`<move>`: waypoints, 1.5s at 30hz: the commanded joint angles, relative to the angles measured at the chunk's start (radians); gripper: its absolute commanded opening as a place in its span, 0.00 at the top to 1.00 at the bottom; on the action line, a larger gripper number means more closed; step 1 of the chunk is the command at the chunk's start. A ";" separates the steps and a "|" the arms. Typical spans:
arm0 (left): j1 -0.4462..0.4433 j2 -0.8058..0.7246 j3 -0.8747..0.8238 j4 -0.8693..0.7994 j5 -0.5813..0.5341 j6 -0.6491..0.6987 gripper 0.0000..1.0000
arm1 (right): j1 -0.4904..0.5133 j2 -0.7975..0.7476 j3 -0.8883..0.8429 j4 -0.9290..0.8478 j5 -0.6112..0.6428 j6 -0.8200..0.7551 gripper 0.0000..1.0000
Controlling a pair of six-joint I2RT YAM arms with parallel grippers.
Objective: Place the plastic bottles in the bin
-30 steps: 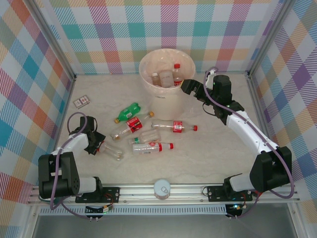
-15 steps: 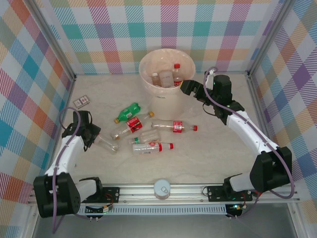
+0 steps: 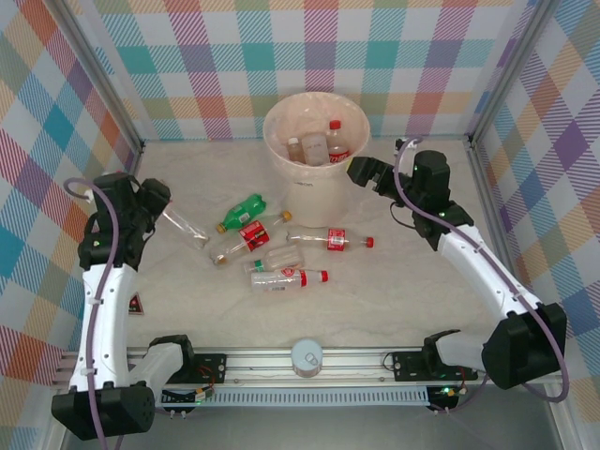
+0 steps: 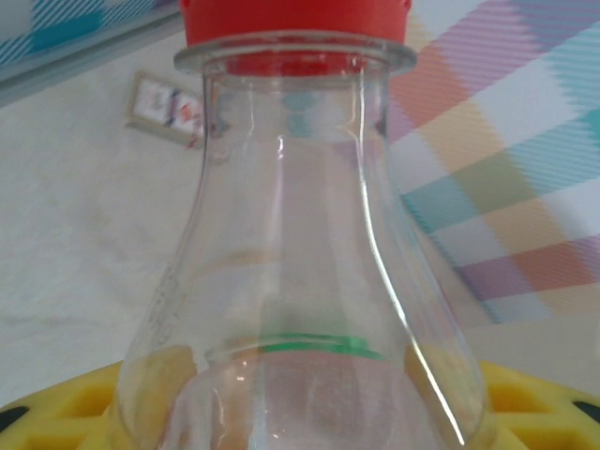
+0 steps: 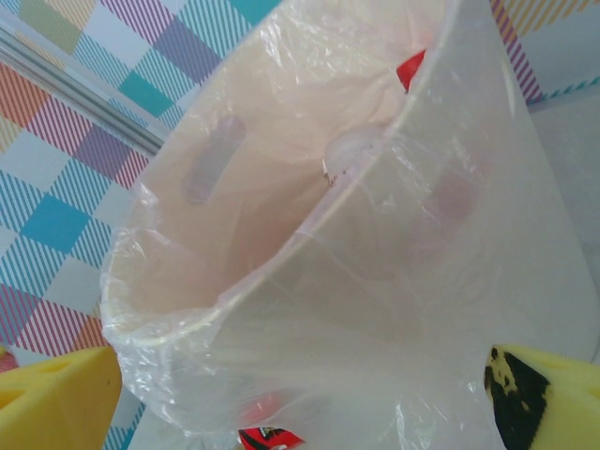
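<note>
At far left, the left gripper (image 3: pixel 157 201) is up off the table (image 3: pixel 403 300), fingers clamped on a clear red-capped bottle (image 3: pixel 186 225). In the wrist view the yellow pads (image 4: pixel 530 403) sit either side of the body with the cap pointing back, so it's gripped near the neck, base leading, and slanted down toward the pile. I read this as mid-carry: high enough to clear the loose bottles, not yet over the bin. A small card (image 4: pixel 171 111) lies flat on the table beyond it, out of scope. In the centre, five bottles lie on their sides in a loose cluster: green bottle (image 3: pixel 246 207), red-label bottle (image 3: pixel 246 238) just beside it, bare clear bottle (image 3: pixel 281 257), near bottle (image 3: pixel 286 277), and long clear bottle (image 3: pixel 328 240) pointing right. The white-lidded jar (image 3: pixel 307 354) at the near edge isn't a target. The bin (image 3: pixel 314 197) stands upright at far centre, lined with clear film (image 5: pixel 450 187), with at least three bottles inside (image 3: pixel 335 141). The right gripper (image 3: pixel 361 173) is just beside the bin's right wall, fingers spread wide, holding nothing. Sitting beside the rim rather than over it probably leaves the mouth free for the left arm's drop. Risk: the base clips the rim if it's released low.
</note>
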 commanded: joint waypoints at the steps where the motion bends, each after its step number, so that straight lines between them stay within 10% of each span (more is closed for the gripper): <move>1: -0.018 0.005 0.096 0.067 0.067 0.025 0.62 | -0.004 -0.041 -0.025 0.003 0.038 -0.015 0.01; 18: -0.403 0.332 0.413 0.383 0.070 0.087 0.83 | -0.004 -0.030 -0.009 -0.048 0.004 0.061 0.01; 32: -0.541 0.629 0.629 0.665 0.064 0.113 0.88 | -0.005 -0.137 -0.011 -0.179 0.092 -0.009 0.01; 45: -0.614 0.939 0.998 0.433 0.006 0.381 0.88 | -0.012 -0.137 -0.002 -0.210 0.107 -0.033 0.01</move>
